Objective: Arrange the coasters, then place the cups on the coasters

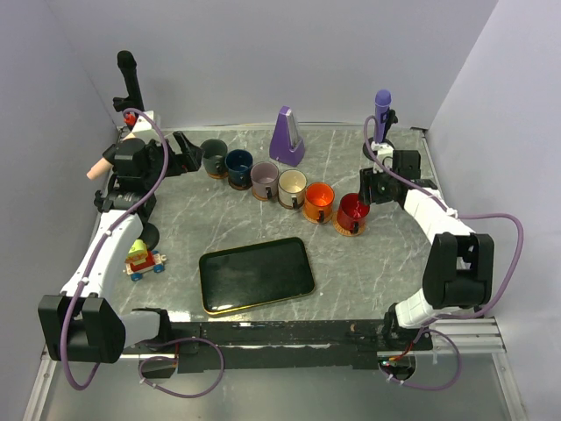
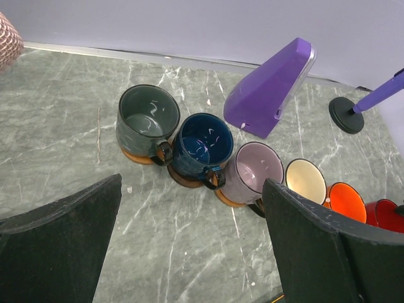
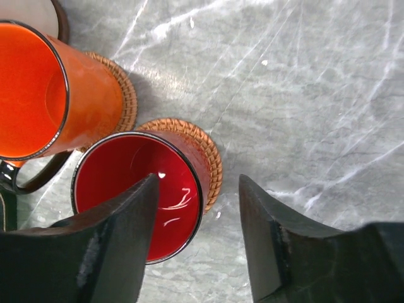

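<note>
1. Straddling the rim of the red cup [image 3: 126, 183], the right gripper [image 3: 197, 183] stood parted, not clamping; the cup sat on its coaster [image 3: 212, 158].
2. Left gripper [image 2: 192, 183] gaped wide, empty, above the counter [image 2: 63, 113] near the green-grey cup [image 2: 148, 117].

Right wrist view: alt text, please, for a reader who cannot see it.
A glossy red ceramic mug stands on a woven orange-brown round coaster, one side of its rim between the open black fingers of the right claw. A glossy orange mug on a matching woven coaster stands beside it on the grey marbled tabletop.
</note>
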Motion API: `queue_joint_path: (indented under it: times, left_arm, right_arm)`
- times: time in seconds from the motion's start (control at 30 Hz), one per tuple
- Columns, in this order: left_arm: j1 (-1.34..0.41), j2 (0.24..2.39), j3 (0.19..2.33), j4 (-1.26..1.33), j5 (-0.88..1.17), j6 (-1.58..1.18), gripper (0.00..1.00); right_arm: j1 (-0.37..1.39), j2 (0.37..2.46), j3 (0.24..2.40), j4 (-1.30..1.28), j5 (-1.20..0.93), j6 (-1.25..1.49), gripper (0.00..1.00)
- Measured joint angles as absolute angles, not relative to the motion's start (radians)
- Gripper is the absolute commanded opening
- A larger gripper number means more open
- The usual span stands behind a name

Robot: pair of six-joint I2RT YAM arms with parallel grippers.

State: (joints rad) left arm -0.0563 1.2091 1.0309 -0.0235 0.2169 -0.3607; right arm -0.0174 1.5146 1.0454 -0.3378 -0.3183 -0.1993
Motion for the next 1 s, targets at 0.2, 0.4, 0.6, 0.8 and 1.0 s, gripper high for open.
queue_joint_path:
  times: [0.2,0.4,0.6,0.8,1.0]
  left_arm:
    - [-0.056,1.210,1.031,-0.022,0.216,-0.361,0.97]
    - [-0.059,1.213,1.031,-0.019,0.217,-0.361,0.97]
    - [-0.070,1.213,1.031,-0.007,0.212,-0.360,0.97]
    - [-0.094,1.177,1.008,0.024,0.204,-0.352,0.97]
    - [-0.115,1.072,0.958,0.078,0.189,-0.327,0.97]
  right_arm:
    - [-0.017,1.449,1.021,-0.305,-0.294,-0.192,0.67]
    - [-0.017,1.336,0.995,-0.292,-0.268,-0.167,0.67]
    - [-0.017,1.201,0.968,-0.288,-0.224,-0.107,0.67]
    - [-0.017,1.024,0.921,-0.285,-0.191,-0.043,0.67]
    - [-0.017,0.859,0.918,-0.284,-0.176,0.009,0.67]
